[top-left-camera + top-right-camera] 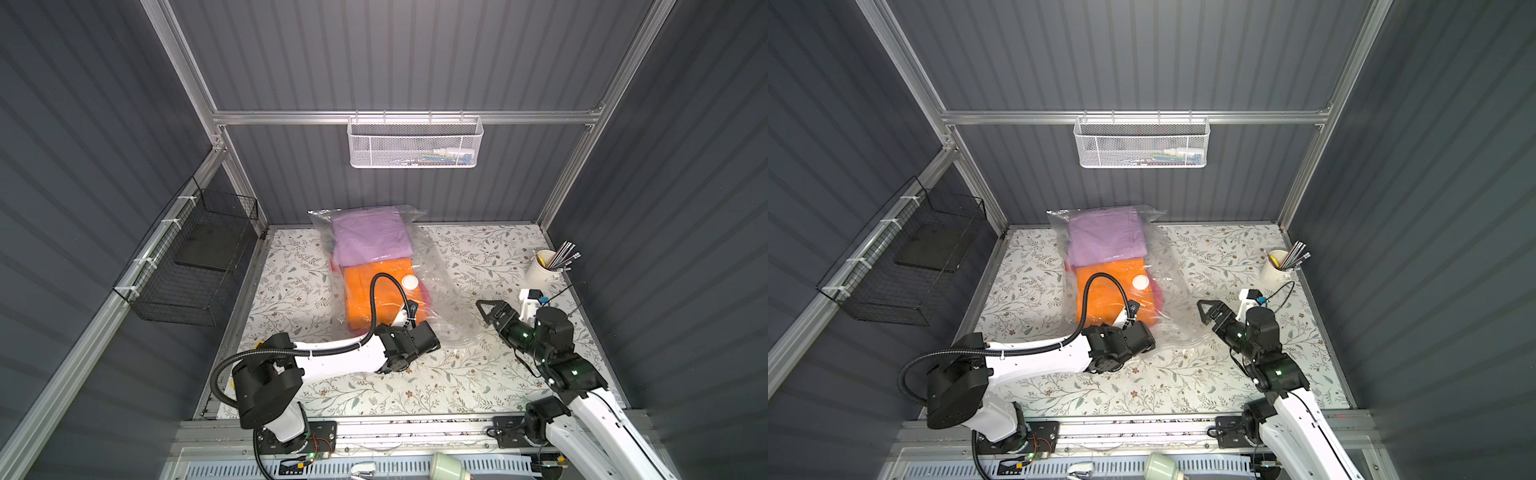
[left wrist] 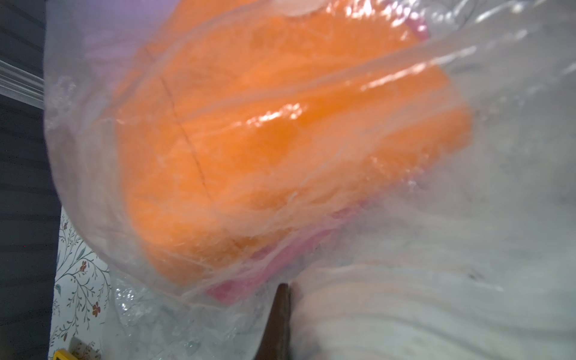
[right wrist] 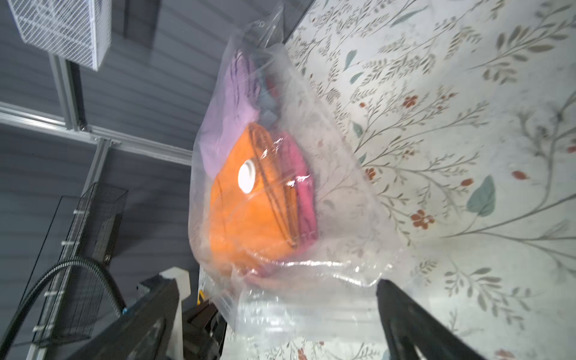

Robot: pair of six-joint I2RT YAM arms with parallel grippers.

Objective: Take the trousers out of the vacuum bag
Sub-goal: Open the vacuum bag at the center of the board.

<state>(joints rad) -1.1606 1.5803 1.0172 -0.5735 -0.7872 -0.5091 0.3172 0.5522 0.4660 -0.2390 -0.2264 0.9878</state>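
Observation:
The vacuum bag (image 1: pixel 440 266) lies on the floral table, clear and crinkly, with its round white valve (image 1: pixel 409 281) on top. Inside it are folded trousers: lilac (image 1: pixel 372 237) at the far end, orange (image 1: pixel 374 295) nearer, and hot pink (image 3: pixel 300 187) beside and under the orange. My left gripper (image 2: pixel 288 288) is at the bag's near edge, shut on the plastic film; one dark finger (image 2: pixel 280 314) shows and film covers the other. In the top views the wrist (image 1: pixel 424 336) hides those jaws. My right gripper (image 1: pixel 488 309) stands open, right of the bag and close to its near corner (image 3: pixel 358 277).
A white cup of pens (image 1: pixel 540 268) stands at the table's right edge, behind the right arm. A black wire basket (image 1: pixel 195 266) hangs on the left wall and a white mesh basket (image 1: pixel 415 143) on the back wall. Bare floral table (image 1: pixel 415 386) lies in front of both arms.

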